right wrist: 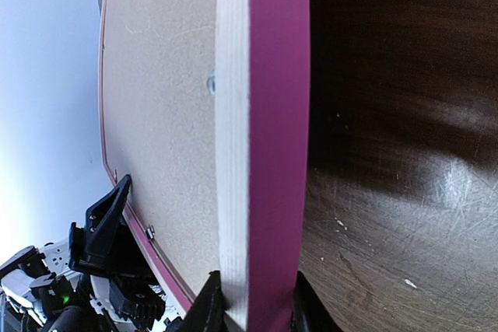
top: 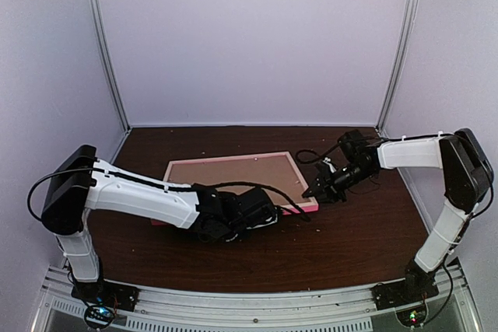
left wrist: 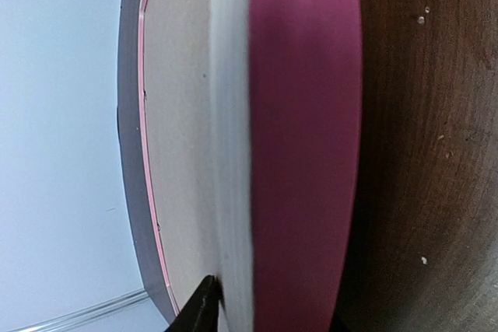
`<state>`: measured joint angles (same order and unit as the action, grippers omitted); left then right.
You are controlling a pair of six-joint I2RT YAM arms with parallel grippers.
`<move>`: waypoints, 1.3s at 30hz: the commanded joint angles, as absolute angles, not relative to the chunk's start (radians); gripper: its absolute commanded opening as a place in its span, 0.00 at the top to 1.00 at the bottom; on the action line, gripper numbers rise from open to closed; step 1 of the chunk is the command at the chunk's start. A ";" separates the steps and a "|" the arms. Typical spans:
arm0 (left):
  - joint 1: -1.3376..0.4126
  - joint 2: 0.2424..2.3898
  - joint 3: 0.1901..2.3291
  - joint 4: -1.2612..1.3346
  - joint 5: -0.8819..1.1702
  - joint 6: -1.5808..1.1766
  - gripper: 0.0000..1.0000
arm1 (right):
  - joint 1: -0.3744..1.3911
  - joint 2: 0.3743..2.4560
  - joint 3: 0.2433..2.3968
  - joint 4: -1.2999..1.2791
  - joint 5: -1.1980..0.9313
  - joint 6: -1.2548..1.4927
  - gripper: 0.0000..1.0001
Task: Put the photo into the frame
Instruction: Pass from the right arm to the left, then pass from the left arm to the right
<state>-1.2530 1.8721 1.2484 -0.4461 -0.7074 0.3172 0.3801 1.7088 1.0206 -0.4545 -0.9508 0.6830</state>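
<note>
While the left claw clamps the frame and the right claw straddles it, grip uncertain, uneven lifting could twist it free.

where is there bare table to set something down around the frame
Bare table between the frame and the back wall, and the wide near strip. Crowded along the frame's near edge: left claw, right claw.

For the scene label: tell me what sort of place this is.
Probably a lab robot cell, not a home: pale wall panels, metal corner posts, and two arms bolted to an aluminium rail by a dark table.
</note>
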 commanded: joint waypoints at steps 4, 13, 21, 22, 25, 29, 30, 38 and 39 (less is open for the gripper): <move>-1.241 1.816 1.273 -0.418 -0.712 0.318 0.75 | 0.382 1.681 1.061 -0.520 -0.903 0.612 0.54; -1.241 1.797 1.352 -0.474 -0.722 0.351 0.84 | 0.336 1.654 1.193 -0.655 -0.878 0.539 0.34; -1.241 1.807 1.472 -0.574 -0.738 0.369 0.96 | 0.246 1.627 1.372 -0.798 -0.866 0.457 0.31; -1.241 1.806 1.490 -0.584 -0.734 0.372 0.96 | 0.235 1.623 1.387 -0.807 -0.867 0.448 0.31; -1.241 1.808 1.557 -0.626 -0.722 0.379 1.00 | 0.203 1.610 1.419 -0.823 -0.872 0.437 0.31; -1.236 1.830 1.681 -0.719 -0.704 0.380 1.00 | 0.169 1.591 1.448 -0.828 -0.883 0.430 0.30; -1.232 1.837 1.720 -0.751 -0.696 0.376 1.00 | 0.161 1.587 1.454 -0.829 -0.885 0.427 0.30; -1.186 1.890 2.048 -0.987 -0.607 0.307 1.00 | 0.128 1.576 1.468 -0.812 -0.912 0.429 0.30; -1.178 1.897 2.089 -1.013 -0.589 0.295 1.00 | 0.123 1.575 1.469 -0.812 -0.912 0.429 0.30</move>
